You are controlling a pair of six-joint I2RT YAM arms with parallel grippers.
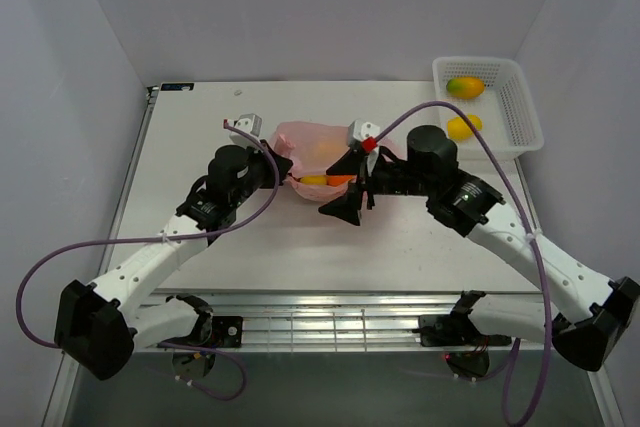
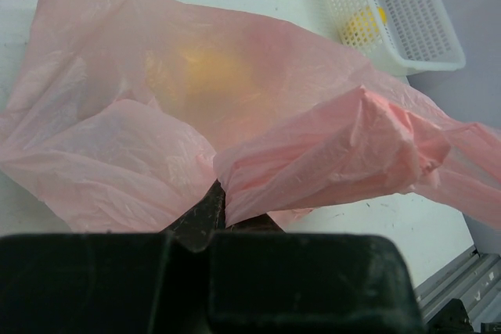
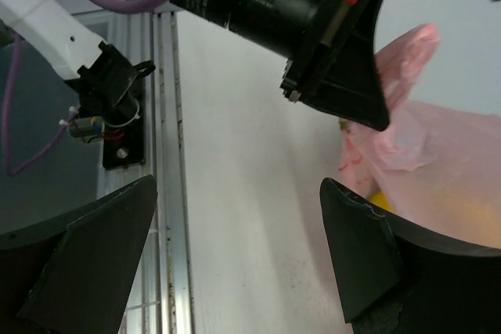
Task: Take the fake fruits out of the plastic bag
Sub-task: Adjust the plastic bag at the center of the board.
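The left arm is stretched from the near left corner towards the middle of the table [image 1: 300, 247], and the left gripper [image 2: 223, 209] is seen clamped on a raised fold of the pink plastic bag [image 2: 313, 154]. The right arm is bent in from the near right, its right gripper [image 3: 239, 185] held high just right of the bag's mouth, jaws spread wide with nothing between them. A yellow fruit [image 1: 313, 180] and an orange fruit [image 1: 338, 180] are lodged in the mouth. A white lattice basket [image 1: 520, 112], holding a mango [image 1: 465, 87] and another yellow piece [image 1: 462, 127], is set at the far right corner, well apart from the bag. Bare tabletop is left between the bag and the near edge.
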